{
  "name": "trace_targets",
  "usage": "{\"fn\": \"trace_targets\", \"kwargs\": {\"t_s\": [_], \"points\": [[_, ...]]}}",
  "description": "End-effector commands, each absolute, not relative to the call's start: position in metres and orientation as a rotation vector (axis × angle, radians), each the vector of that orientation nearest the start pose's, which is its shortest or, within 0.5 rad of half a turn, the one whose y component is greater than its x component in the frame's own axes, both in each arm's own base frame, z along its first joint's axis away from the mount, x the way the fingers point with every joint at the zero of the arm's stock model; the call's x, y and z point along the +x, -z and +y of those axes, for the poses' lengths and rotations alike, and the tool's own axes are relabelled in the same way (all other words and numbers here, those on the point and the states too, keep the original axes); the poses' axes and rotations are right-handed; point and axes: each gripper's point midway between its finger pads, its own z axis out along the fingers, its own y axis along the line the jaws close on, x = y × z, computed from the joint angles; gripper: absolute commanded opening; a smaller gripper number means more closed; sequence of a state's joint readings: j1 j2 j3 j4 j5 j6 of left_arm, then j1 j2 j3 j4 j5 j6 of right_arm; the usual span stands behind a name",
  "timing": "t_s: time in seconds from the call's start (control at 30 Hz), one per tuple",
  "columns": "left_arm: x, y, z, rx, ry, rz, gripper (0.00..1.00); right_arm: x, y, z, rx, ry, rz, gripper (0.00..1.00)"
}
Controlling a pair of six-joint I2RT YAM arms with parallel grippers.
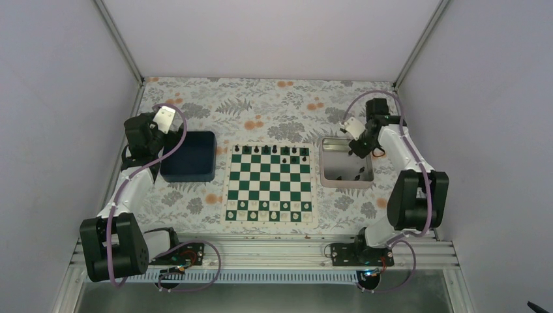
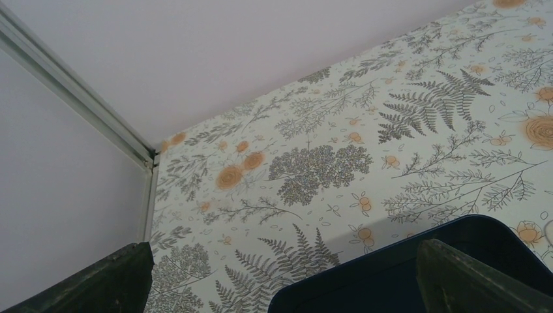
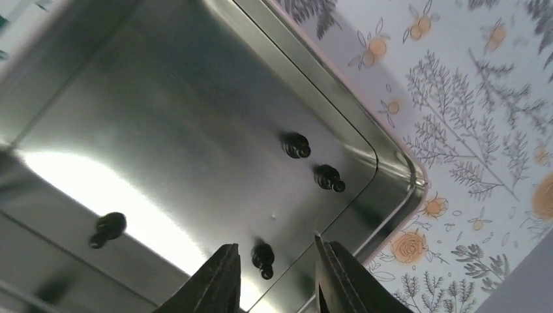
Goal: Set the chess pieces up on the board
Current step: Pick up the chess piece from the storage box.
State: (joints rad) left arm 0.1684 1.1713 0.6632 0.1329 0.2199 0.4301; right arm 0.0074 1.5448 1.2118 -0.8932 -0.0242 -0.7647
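My right hand (image 3: 274,251) hangs half open, fingers well above a small black chess pawn (image 3: 263,258) in the square silver metal tray (image 3: 163,98), not yet placed to pinch it. My left hand (image 2: 283,257) is wide open and empty.

Bright even light overall; strong glare patch on metal tray (image 3: 169,111), rt wrist view sl. blurred.

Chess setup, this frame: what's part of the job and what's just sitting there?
Job:
- black chess pieces: a row along the far edge of the board, four more visible in the silver tray
- board
- silver tray, holding those loose pieces

Lying about:
- dark blue bin
- white pieces, already on the near rows
- floral table cover
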Motion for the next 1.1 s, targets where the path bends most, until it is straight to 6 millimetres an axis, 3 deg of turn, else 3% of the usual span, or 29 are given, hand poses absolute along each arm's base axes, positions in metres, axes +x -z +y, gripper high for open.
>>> {"fn": "trace_targets", "kwargs": {"t_s": [0.0, 0.27, 0.87, 1.07], "points": [[0.386, -0.209, 0.027, 0.399, -0.169, 1.877, 1.0, 0.365, -0.101, -0.011, -1.057, 0.181, 2.583, 0.31], [0.386, -0.208, 0.027, 0.397, -0.172, 1.881, 1.0, 0.385, -0.06, -0.014, -1.055, 0.108, 2.635, 0.31], [0.387, -0.204, 0.028, 0.397, -0.177, 1.89, 1.0, 0.401, -0.039, -0.01, -1.067, 0.056, 2.652, 0.28], [0.387, -0.205, 0.028, 0.398, -0.178, 1.89, 1.0, 0.401, -0.036, -0.011, -1.071, 0.051, 2.662, 0.16]]}}
